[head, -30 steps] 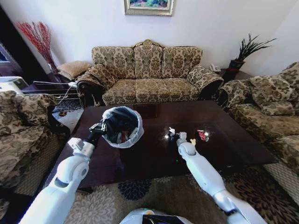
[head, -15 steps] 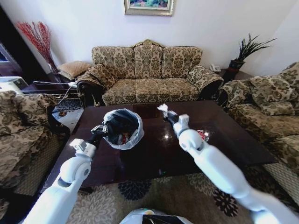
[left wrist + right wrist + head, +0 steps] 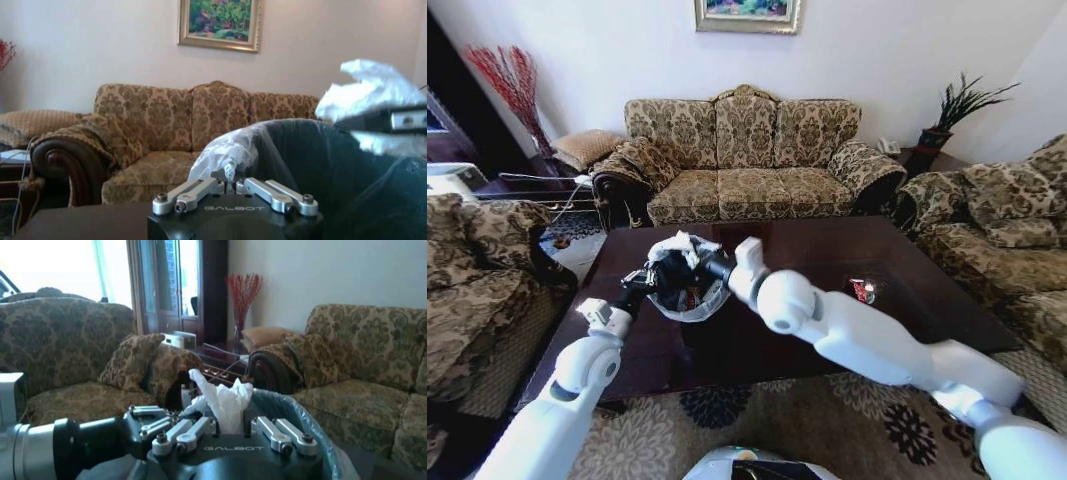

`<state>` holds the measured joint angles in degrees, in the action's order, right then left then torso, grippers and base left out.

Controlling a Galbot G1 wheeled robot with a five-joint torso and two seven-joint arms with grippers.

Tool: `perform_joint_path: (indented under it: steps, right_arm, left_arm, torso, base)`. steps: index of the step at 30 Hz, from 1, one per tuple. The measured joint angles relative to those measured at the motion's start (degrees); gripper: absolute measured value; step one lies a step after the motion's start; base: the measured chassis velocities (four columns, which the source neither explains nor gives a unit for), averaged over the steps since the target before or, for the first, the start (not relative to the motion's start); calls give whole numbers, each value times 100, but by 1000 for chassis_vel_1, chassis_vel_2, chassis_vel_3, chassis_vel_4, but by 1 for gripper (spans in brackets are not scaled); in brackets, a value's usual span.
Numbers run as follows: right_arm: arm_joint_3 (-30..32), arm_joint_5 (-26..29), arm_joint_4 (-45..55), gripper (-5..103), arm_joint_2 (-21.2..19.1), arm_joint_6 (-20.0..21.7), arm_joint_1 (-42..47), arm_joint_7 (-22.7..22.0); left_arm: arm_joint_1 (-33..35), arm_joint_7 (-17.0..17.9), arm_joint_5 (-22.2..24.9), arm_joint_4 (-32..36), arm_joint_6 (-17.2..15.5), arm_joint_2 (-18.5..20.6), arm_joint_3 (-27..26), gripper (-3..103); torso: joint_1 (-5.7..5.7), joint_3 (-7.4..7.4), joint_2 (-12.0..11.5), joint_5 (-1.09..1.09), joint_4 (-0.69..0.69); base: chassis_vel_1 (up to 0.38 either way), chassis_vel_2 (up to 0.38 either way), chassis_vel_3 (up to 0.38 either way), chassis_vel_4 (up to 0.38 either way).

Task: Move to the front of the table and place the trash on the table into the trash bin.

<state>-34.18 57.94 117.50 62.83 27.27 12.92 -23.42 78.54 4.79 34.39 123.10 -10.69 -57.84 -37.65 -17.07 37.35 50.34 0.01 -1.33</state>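
Observation:
On the dark table (image 3: pixel 827 250) my left gripper (image 3: pixel 639 279) is shut on the rim of the trash bin (image 3: pixel 689 310), holding it tilted above the tabletop. In the left wrist view the left gripper (image 3: pixel 233 192) pinches the dark rim and whitish liner (image 3: pixel 313 165). Reaching across from the right, my right gripper (image 3: pixel 695 258) hovers over the bin's mouth, opening to let go of a crumpled white wrapper (image 3: pixel 677 243). From the right wrist, that gripper (image 3: pixel 230 432) has the wrapper (image 3: pixel 223 397) between its fingers just above the bin's rim (image 3: pixel 300 415). A crushed red-white can (image 3: pixel 859 290) lies on the table's right part.
A patterned sofa (image 3: pixel 747 165) stands behind the table and armchairs (image 3: pixel 1007 230) flank it on both sides. A potted plant (image 3: pixel 947 120) sits on a side table at the back right. Patterned carpet (image 3: pixel 727 410) runs along the table's near edge.
My right arm lifted the white wrapper off the middle of the table and swung it left, over the bin. The left gripper stayed on the bin's rim.

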Motion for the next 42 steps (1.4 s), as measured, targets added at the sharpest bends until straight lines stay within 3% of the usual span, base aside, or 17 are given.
perform_joint_path:
  steps: [2,4,7,14,15,16,17,20,22,25,26,27,28,29,30,35,42]
  right_arm:
    - [-19,-30,-9,33,14,0,14,-27]
    - [-21,-38,-29,33,19,-1,9,-29]
    - [-17,-46,-104,44,49,-11,-20,-45]
    - [23,227,-160,76,164,-60,-85,-352]
    - [23,227,-160,76,164,-60,-85,-352]
    - [81,233,-160,76,175,-71,-92,-392]
    - [228,234,-165,87,174,-93,-101,-476]
    - [522,222,-161,92,94,-115,-66,-599]
    - [1114,176,-59,99,-270,78,242,-659]
    - [1374,-123,52,100,-696,144,640,-678]
    - [1502,-632,94,100,-1036,120,1037,-662]
    - [1502,-632,94,100,-1036,120,1037,-662]
    - [1700,-1246,104,100,-1324,89,1539,-634]
    - [2149,-1706,87,100,-1279,205,2325,-724]
    - [2357,-1752,84,100,-1174,243,2656,-824]
    - [2990,-1972,-18,100,-903,242,3565,-962]
    - [4022,-2440,-126,100,-528,73,4702,-806]
  left_arm:
    - [-19,0,1,-9,4,-9,20,3]
    - [-27,0,1,-18,5,-19,32,3]
    - [-32,0,1,-21,5,-36,43,3]
    - [-36,-39,7,-18,10,-10,4,3]
    - [-36,-39,7,-18,10,-10,4,3]
    - [-41,-42,10,-18,11,-5,0,3]
    - [-46,-45,15,-11,11,2,-7,3]
    - [-46,-48,27,13,11,4,-27,3]
    - [-44,-50,52,47,11,-2,-77,3]
    - [-36,-50,58,57,11,-22,-100,3]
    - [-27,-51,62,78,11,-54,-111,3]
    - [-27,-51,62,78,11,-54,-111,3]
    - [12,-55,62,122,13,-102,-142,3]
    - [172,-62,27,279,19,-265,-249,3]
    - [181,-57,26,319,20,-306,-251,3]
    - [165,-42,22,364,20,-325,-251,3]
    - [193,-56,22,401,20,-345,-262,3]
  torso:
    - [0,0,0,-1,-2]
    - [0,0,0,-1,-3]
    - [0,0,0,-3,-4]
    - [0,0,0,-1,-4]
    - [0,0,0,-1,-4]
    - [0,0,0,-1,-5]
    - [0,-1,0,-1,-5]
    - [0,-1,0,-2,-7]
    - [0,-1,0,0,-4]
    - [0,-1,0,0,-1]
    - [0,-1,0,2,0]
    - [0,-1,0,2,0]
    - [0,-1,0,1,4]
    - [0,-1,0,1,-3]
    - [0,-1,0,1,-9]
    - [1,-1,0,0,-6]
    - [1,-1,0,-1,-2]
  base:
    - [0,0,0,0]
    - [0,0,0,0]
    - [0,0,0,0]
    - [0,0,0,0]
    - [0,0,0,0]
    - [0,0,0,0]
    - [0,0,0,0]
    - [0,0,0,0]
    - [0,0,0,0]
    - [0,0,0,0]
    - [0,0,0,0]
    - [0,0,0,0]
    - [0,0,0,0]
    - [0,0,0,0]
    - [0,0,0,0]
    - [0,0,0,0]
    - [-85,-83,77,70]
